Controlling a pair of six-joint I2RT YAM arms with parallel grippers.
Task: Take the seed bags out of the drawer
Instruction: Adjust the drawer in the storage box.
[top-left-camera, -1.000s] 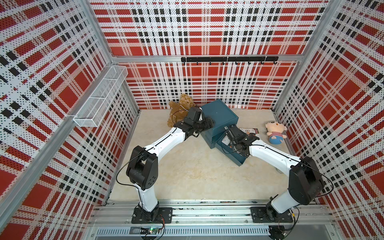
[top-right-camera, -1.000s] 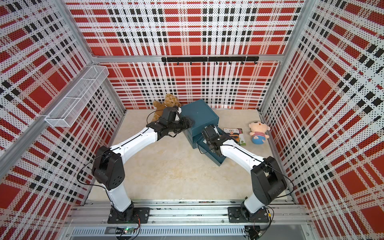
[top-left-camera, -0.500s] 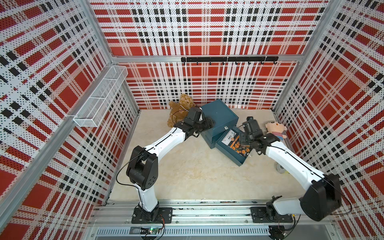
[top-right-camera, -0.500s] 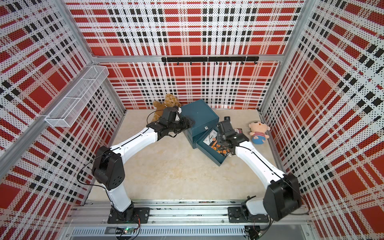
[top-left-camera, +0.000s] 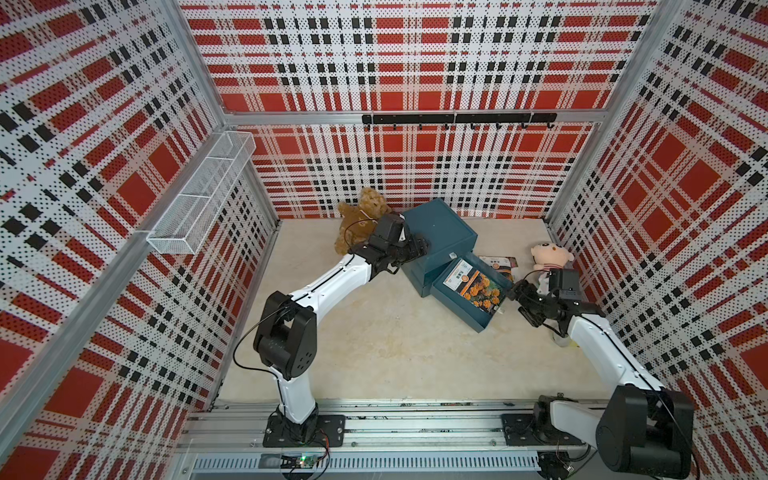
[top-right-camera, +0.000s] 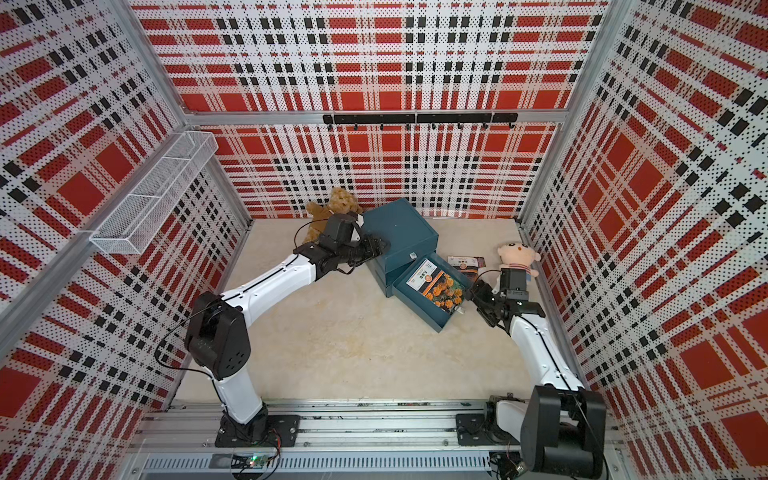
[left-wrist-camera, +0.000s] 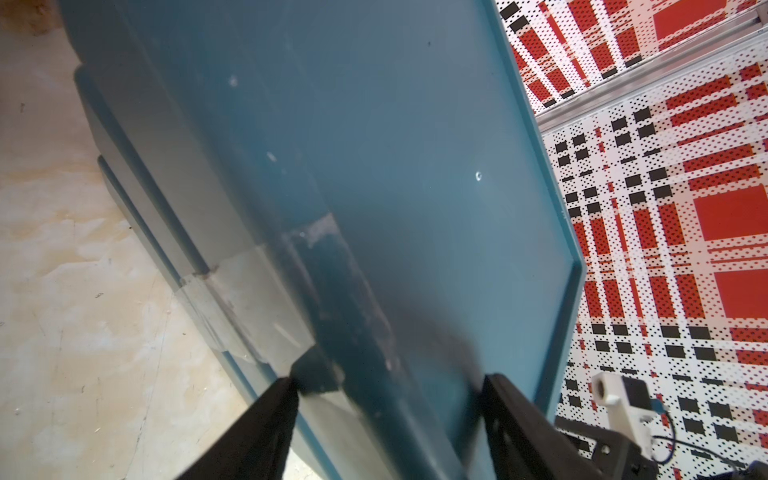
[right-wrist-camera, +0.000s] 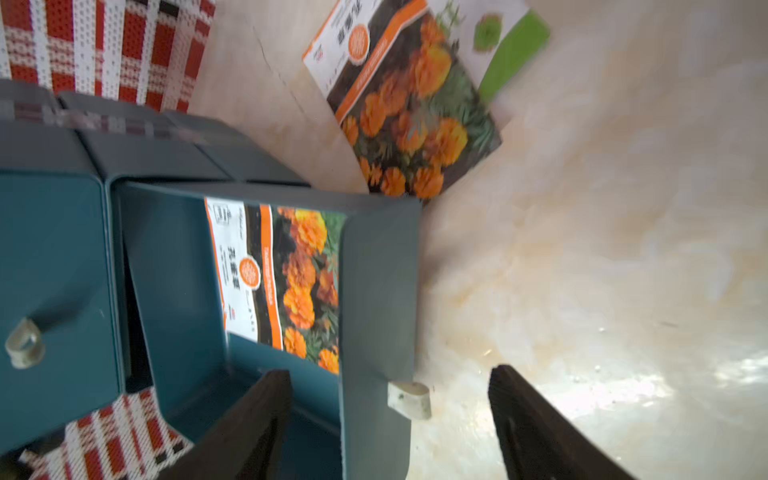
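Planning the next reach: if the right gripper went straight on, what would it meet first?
Probably the front panel of the open teal metal drawer, by its small pale knob; depth is unclear.

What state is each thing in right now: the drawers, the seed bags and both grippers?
Lower drawer: pulled open.
Upper drawer: shut.
Seed bag in the drawer: lying flat, not yet taken out.
Loose seed bag: out, lying on the table beside the drawer.
Left gripper: open, against the cabinet edge.
Right gripper: open, empty, at the drawer's handle.
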